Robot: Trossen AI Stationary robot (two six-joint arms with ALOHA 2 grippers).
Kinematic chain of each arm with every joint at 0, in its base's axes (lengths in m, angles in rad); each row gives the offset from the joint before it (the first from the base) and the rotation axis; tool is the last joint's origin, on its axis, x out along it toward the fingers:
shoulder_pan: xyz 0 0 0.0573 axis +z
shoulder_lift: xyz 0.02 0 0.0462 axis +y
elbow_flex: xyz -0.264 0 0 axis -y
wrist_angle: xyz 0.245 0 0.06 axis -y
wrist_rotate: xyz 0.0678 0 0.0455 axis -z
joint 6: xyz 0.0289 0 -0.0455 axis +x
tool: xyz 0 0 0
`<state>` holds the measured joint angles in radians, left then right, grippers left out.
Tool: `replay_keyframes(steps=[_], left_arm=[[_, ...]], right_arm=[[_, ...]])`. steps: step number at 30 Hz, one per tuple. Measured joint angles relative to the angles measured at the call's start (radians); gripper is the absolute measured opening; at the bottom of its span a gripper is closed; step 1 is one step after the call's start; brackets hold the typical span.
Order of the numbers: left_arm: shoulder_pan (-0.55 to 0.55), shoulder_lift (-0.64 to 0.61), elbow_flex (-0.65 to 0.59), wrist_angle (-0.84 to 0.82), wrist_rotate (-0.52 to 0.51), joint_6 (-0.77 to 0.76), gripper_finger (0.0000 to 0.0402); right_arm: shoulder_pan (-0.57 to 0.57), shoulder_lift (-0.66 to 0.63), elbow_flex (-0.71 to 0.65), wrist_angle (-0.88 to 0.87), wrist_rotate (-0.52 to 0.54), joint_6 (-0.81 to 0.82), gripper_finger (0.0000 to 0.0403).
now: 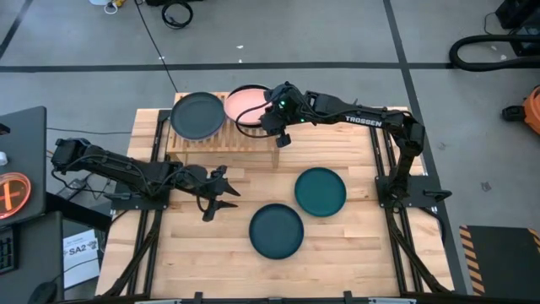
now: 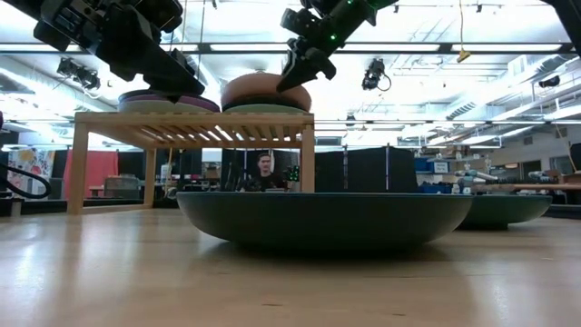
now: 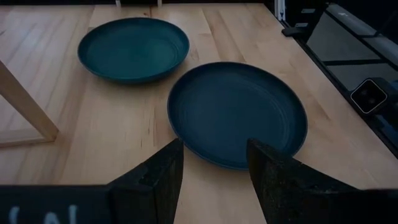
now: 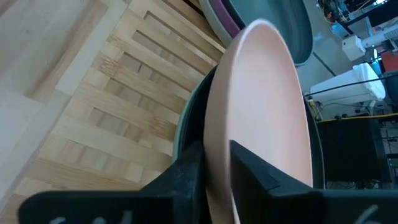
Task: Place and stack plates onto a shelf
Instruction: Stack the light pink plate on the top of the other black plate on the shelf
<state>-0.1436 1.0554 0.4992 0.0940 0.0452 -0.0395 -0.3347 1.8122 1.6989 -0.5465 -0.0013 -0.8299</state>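
Note:
The low wooden shelf [image 1: 245,139] stands at the table's far side. On its left half lies a black plate [image 1: 198,116] with a purple plate [image 2: 168,98] under it. On its right half a pink plate [image 1: 246,105] tops a dark green plate [image 4: 189,124]. My right gripper [image 4: 217,158] is shut on the pink plate at the side toward the table's right. Two dark teal plates [image 1: 321,191] [image 1: 276,230] rest flat on the tabletop. My left gripper [image 3: 214,162] hovers open, left of them, holding nothing. My right gripper has the pink plate's rim [image 4: 219,140] pinched between its two fingers, one finger over the hollow and one on the outside. The fingers slant down from the table's right side. The plate's far part rests on the dark green plate beneath it.
The shelf's slats [image 4: 106,118] are bare on the side nearest the table's front edge. Bare tabletop [image 1: 354,245] lies around the two teal plates. A person sits in the room behind the table [image 2: 264,168]. A monitor [image 1: 21,160] stands beyond the table's left edge.

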Motion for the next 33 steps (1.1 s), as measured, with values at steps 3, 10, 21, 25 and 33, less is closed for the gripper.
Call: replay_keyframes(steps=[3,10,21,25,33], left_arm=[[0.0,0.0,0.0,0.0,0.0,0.0,0.0183],[0.0,0.0,0.0,0.0,0.0,0.0,0.0183],[0.0,0.0,0.0,0.0,0.0,0.0,0.0183],[0.0,0.0,0.0,0.0,0.0,0.0,0.0183],[0.0,0.0,0.0,0.0,0.0,-0.001,0.0183]], right_arm=[[0.0,0.0,0.0,0.0,0.0,0.0,0.0094],[0.0,0.0,0.0,0.0,0.0,0.008,0.0124],[0.0,0.0,0.0,0.0,0.015,0.008,0.0151],[0.0,0.0,0.0,0.009,0.015,0.008,0.0153],[0.0,0.0,-0.001,0.145,0.015,0.019,0.0153]])
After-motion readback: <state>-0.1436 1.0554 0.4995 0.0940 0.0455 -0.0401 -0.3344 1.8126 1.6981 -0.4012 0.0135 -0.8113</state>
